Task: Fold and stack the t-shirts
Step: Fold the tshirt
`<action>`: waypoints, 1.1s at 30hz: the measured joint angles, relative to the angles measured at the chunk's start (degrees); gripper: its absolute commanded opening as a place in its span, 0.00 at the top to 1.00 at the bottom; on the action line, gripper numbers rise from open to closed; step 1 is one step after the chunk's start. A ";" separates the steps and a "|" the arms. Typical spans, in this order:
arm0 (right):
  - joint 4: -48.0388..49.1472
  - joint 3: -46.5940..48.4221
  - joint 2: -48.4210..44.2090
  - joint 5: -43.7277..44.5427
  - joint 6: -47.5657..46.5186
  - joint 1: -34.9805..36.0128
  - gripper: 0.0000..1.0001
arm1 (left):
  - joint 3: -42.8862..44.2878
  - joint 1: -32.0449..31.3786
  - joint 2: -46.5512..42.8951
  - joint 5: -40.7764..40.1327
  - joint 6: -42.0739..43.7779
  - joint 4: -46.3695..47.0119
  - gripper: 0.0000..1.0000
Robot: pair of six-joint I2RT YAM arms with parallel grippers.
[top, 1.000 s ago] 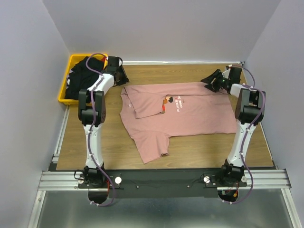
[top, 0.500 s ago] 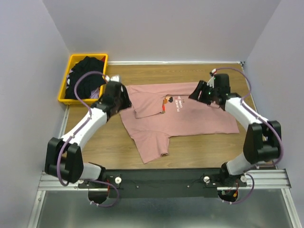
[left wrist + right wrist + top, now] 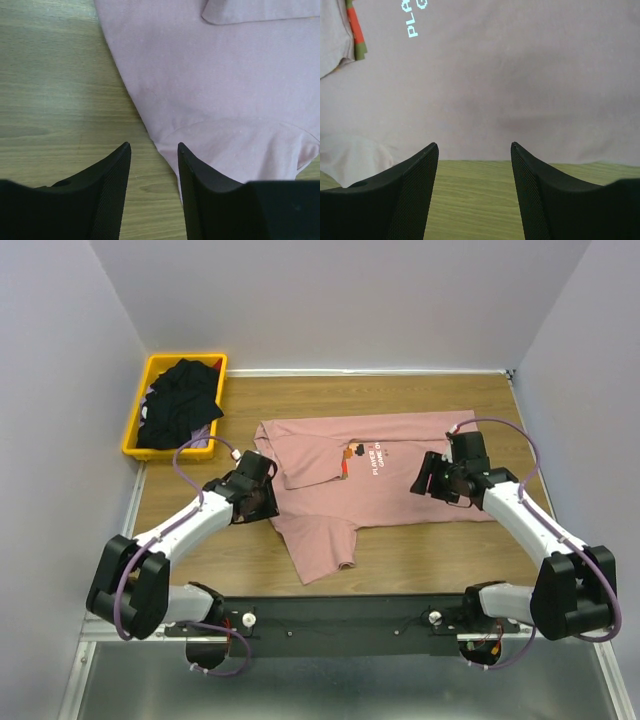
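Grasp approach: left gripper [image 3: 154, 145] and right gripper [image 3: 475, 144] spread over pink t-shirt [image 3: 400, 495], 8 and 4 o'clock edges. Next, likely: pinch hem.

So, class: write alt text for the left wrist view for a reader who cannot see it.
A pink t-shirt lies flat on a wooden table, filling the upper right; the left gripper, jaws open, is poised at its edge at the bottom.

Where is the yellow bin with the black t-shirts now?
In the top external view, the yellow bin sits at the far left corner of the table, holding the black t-shirts, left of the pink t-shirt.
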 measured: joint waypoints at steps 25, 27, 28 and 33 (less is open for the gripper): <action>-3.45 -3.23 -0.13 8.61 0.90 0.00 0.28 | 3.19 0.00 12.07 0.44 1.81 0.15 0.62; -3.78 -3.23 -0.13 10.40 1.25 0.00 0.27 | 3.19 0.00 12.11 0.76 1.95 0.20 0.66; -3.89 -3.23 -0.13 10.91 1.40 0.00 0.26 | 3.19 0.00 12.17 1.03 2.14 0.28 0.68; -4.94 -3.23 -0.37 14.01 2.27 -0.66 0.21 | 3.17 0.00 12.50 1.92 2.64 0.74 1.00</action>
